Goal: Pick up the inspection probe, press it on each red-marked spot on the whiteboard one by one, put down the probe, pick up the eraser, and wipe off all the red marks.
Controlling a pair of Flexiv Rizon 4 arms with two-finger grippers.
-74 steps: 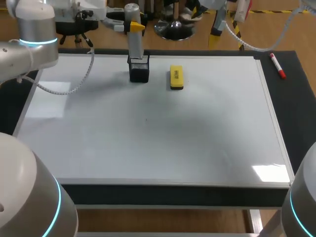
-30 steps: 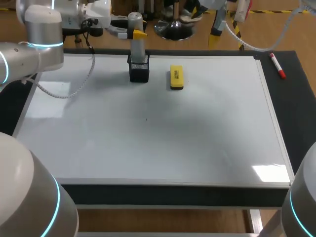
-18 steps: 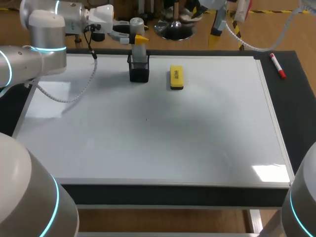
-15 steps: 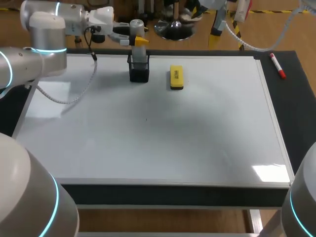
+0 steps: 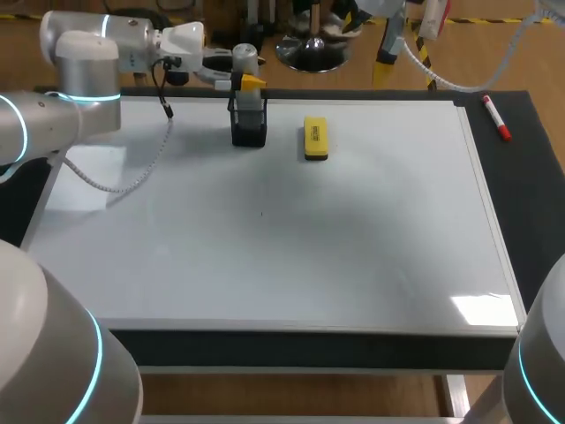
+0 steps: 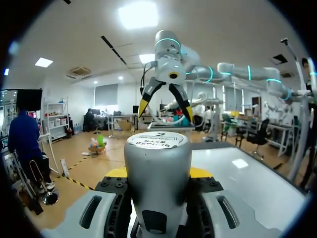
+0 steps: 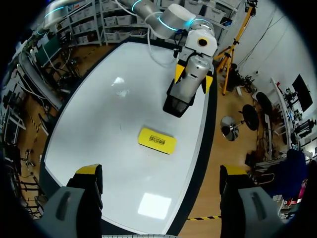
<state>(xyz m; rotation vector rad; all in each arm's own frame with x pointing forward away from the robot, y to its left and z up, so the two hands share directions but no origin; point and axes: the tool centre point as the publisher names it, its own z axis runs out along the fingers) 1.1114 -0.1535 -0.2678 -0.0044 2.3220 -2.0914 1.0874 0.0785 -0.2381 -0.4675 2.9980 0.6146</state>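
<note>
The grey cylindrical probe (image 5: 244,72) stands with its lower end in the black mesh holder (image 5: 249,126) at the far side of the whiteboard (image 5: 309,256). My left gripper (image 5: 240,78) comes in sideways and is shut on the probe's upper part; in the left wrist view the probe (image 6: 157,168) fills the gap between the yellow-tipped fingers (image 6: 116,172). The yellow eraser (image 5: 315,139) lies just right of the holder. My right gripper (image 7: 161,171) hangs open high above the board's far edge, to the right of the eraser (image 7: 157,141) and holder (image 7: 177,105). No red marks show on the board.
A red marker (image 5: 496,117) lies on the black table surface beyond the whiteboard's far right corner. A tiny dark speck (image 5: 261,213) sits near the board's middle. My left arm's cable (image 5: 132,163) droops over the far left of the board.
The left arm has moved down with its sideways hold on the probe, and the probe has sunk lower into the holder. The right gripper has not moved.
</note>
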